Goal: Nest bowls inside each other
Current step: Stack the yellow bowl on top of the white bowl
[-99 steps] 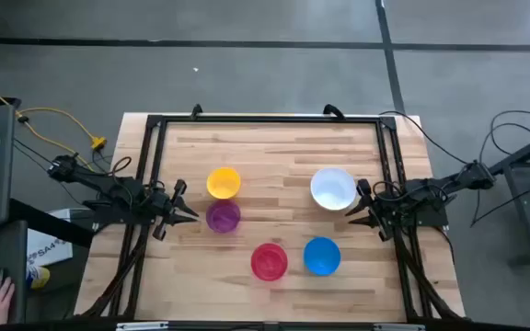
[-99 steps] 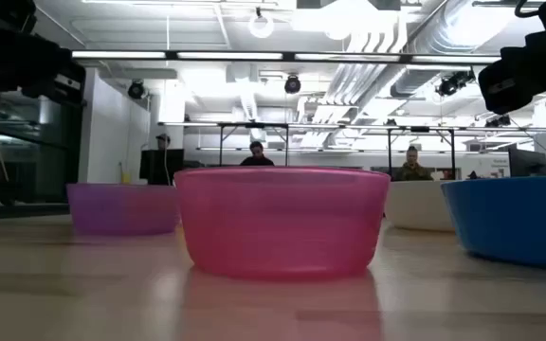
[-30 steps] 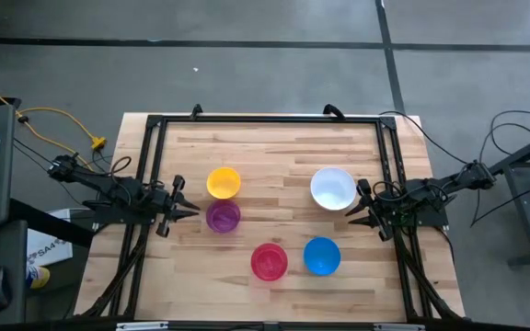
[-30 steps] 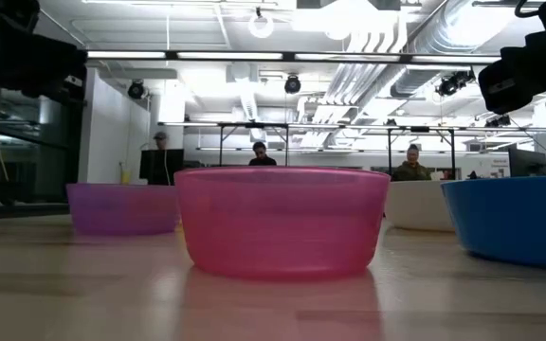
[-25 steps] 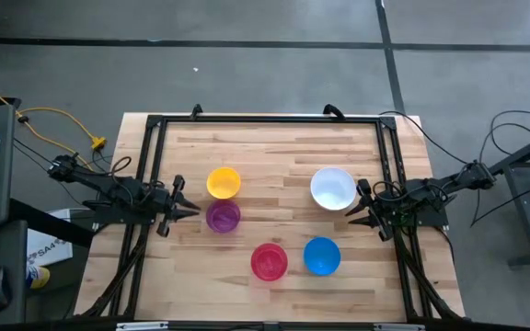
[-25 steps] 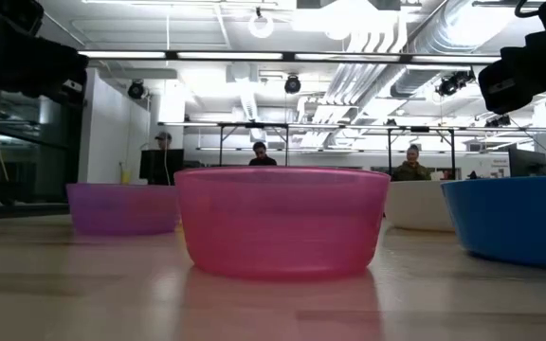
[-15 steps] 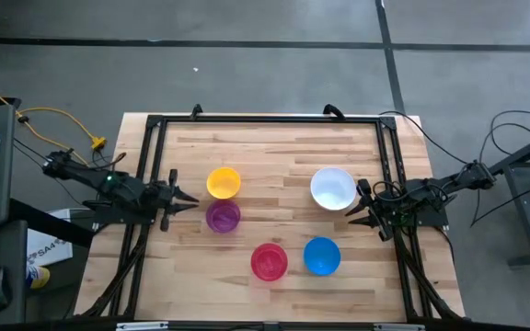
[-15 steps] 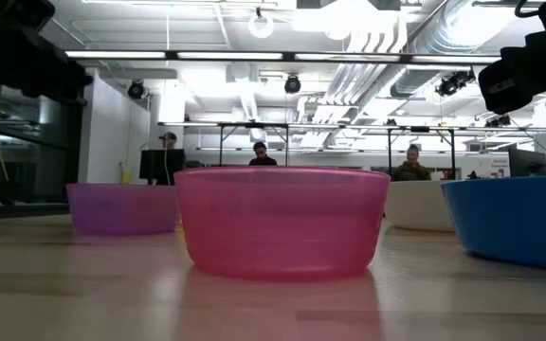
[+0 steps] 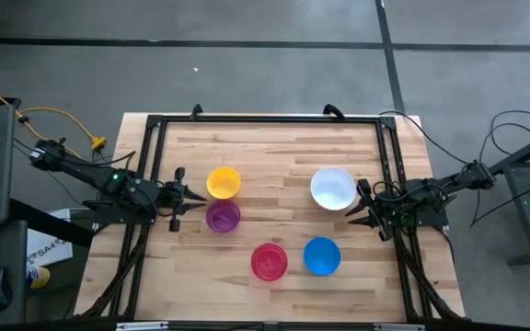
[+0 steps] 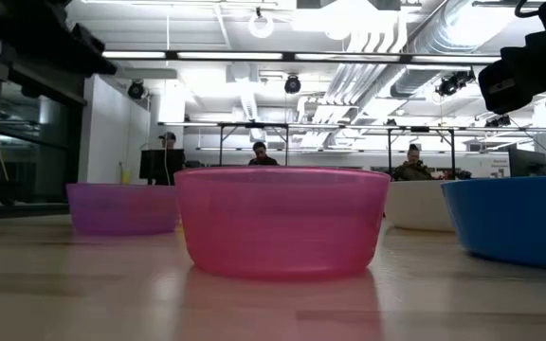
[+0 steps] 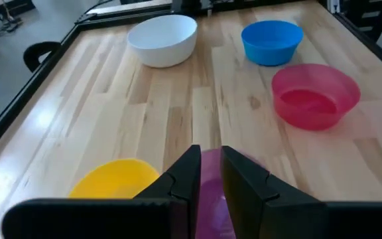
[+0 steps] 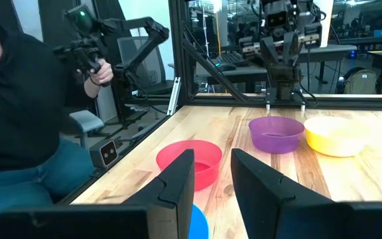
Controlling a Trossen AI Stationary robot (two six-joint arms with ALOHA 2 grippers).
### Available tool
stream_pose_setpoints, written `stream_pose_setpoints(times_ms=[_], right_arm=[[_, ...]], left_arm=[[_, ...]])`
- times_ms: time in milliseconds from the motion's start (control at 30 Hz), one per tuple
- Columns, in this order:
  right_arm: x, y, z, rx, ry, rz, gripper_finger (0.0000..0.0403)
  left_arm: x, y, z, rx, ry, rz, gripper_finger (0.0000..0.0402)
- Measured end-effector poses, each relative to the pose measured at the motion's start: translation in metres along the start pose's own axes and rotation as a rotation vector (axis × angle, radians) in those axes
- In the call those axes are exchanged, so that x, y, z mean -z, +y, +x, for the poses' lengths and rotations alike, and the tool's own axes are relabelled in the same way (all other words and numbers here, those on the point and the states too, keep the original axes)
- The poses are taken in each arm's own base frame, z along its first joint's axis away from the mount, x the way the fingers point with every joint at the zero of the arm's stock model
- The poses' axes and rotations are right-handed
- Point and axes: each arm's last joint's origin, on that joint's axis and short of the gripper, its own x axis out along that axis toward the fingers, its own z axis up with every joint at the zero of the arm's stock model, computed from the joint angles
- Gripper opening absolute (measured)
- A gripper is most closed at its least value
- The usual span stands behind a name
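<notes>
Five bowls stand apart, upright on their bases on the wooden table (image 9: 274,152): yellow (image 9: 224,182), purple (image 9: 223,216), pink-red (image 9: 269,261), blue (image 9: 321,256) and white (image 9: 333,188). My left gripper (image 9: 194,196) hangs above the table just left of the yellow bowl (image 11: 115,180) and purple bowl (image 11: 212,199). It slants down, and its fingers (image 11: 209,174) are open by a narrow gap with nothing between them. My right gripper (image 9: 353,213) waits level beside the white bowl. It is open (image 12: 212,179) and holds nothing.
A black metal frame (image 9: 265,119) runs round the table's far and side edges. Bare wood lies between the yellow and white bowls. A person (image 12: 18,106) sits beyond the table's near side holding a control handle (image 12: 88,56). More people sit far back in the room (image 10: 257,152).
My left gripper has risen off its resting height and drifted toward the table's far edge and the yellow bowl, and it has tipped to point downward. Its finger gap looks unchanged. The bowls and my right arm have kept still.
</notes>
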Motion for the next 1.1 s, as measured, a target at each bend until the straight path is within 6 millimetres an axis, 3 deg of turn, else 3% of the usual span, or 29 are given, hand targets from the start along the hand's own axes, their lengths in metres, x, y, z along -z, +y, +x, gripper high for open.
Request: stream_pose_setpoints(times_ms=[233, 467, 767, 1000, 1100], right_arm=[[0.0, 0.0, 0.0, 0.0, 0.0, 0.0, 0.0094], [-0.001, 0.0, 0.0, 0.002, -0.012, 0.0, 0.0094], [-0.005, 0.003, 0.0, -0.09, -0.042, 0.002, 0.0094], [-0.012, 0.01, -0.002, -0.34, -0.105, -0.005, 0.0094], [-0.016, 0.011, -0.003, -0.335, -0.149, -0.003, 0.0094]], left_arm=[[-0.035, -0.01, 0.019, -0.001, 0.055, 0.029, 0.0058], [-0.049, -0.016, 0.043, 0.002, 0.053, 0.005, 0.0058], [-0.043, 0.014, 0.069, -0.014, 0.128, -0.147, 0.0058], [-0.039, 0.035, 0.076, -0.034, 0.163, -0.201, 0.0058], [-0.038, 0.042, 0.077, -0.022, 0.167, -0.226, 0.0058]])
